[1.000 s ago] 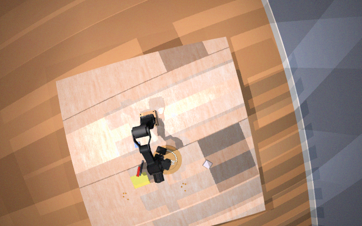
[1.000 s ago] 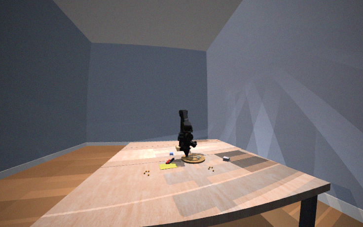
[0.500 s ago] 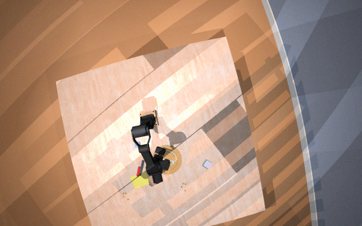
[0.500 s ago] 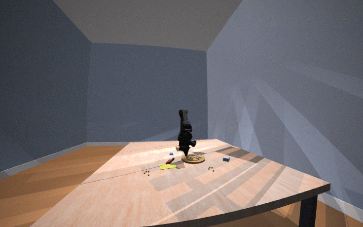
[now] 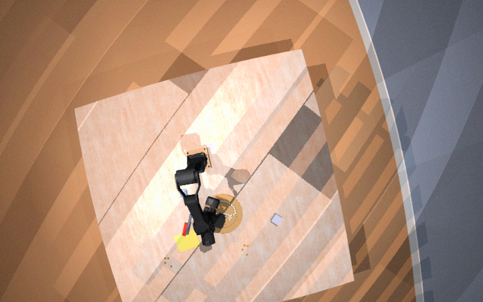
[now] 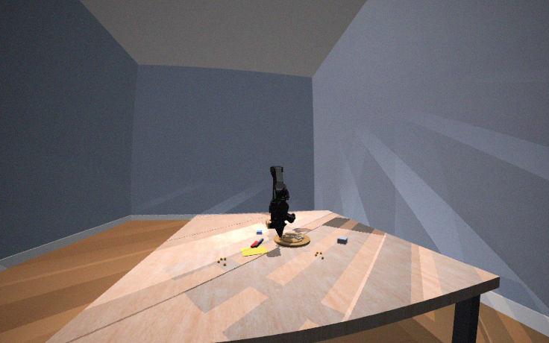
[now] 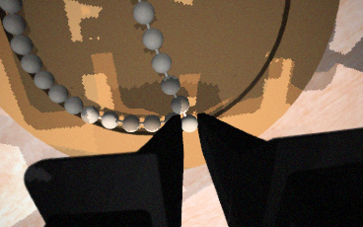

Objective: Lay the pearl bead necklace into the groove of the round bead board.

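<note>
Necklace [image 5: 235,208] [image 6: 299,237] [image 7: 43,80] partly inside board's edge [image 5: 238,221] [image 6: 292,245] [image 7: 310,84]

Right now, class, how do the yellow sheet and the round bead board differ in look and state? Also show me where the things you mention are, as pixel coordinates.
The yellow sheet [image 5: 187,241] [image 6: 253,251] is four-cornered, whereas the round bead board [image 5: 237,221] [image 6: 305,242] is circular. The sheet is plain yellow; the board is tan wood colour with a dark groove. The board carries the pearl necklace [image 5: 235,208] [image 7: 43,80], while the sheet carries no beads. Both lie flat on the table.
</note>
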Motion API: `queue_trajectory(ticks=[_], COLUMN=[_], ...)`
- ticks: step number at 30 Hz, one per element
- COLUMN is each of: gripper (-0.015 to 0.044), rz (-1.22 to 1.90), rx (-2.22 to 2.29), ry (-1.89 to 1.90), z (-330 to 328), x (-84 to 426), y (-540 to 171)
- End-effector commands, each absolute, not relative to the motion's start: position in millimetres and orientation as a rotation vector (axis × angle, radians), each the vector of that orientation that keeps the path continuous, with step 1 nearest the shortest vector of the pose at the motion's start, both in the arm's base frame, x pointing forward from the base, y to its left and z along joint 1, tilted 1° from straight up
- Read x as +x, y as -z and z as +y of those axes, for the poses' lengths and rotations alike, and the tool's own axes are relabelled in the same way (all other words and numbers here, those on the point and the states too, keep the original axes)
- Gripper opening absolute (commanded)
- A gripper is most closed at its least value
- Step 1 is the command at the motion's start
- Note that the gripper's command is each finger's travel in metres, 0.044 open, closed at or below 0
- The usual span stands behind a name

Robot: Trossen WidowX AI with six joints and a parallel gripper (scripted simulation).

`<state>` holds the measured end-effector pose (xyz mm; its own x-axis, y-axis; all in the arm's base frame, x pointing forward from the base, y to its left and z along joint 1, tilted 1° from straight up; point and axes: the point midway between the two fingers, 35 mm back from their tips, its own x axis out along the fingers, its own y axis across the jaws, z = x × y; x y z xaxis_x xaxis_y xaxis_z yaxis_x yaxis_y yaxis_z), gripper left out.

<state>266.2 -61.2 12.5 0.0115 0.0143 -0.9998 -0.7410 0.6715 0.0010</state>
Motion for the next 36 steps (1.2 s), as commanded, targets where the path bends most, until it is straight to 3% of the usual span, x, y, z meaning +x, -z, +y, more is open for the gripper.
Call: queue_trajectory(ticks=[1, 14, 36], gripper=[0.0105, 0.0440, 0.0440], rz=[1.454, 1.455, 1.456], rx=[-0.644, -0.644, -0.647], ry=[-0.657, -0.658, -0.661], z=[-61.2, -61.2, -61.3], x=[266.3, 265.8, 265.8], y=[-12.9, -14.8, -18.0])
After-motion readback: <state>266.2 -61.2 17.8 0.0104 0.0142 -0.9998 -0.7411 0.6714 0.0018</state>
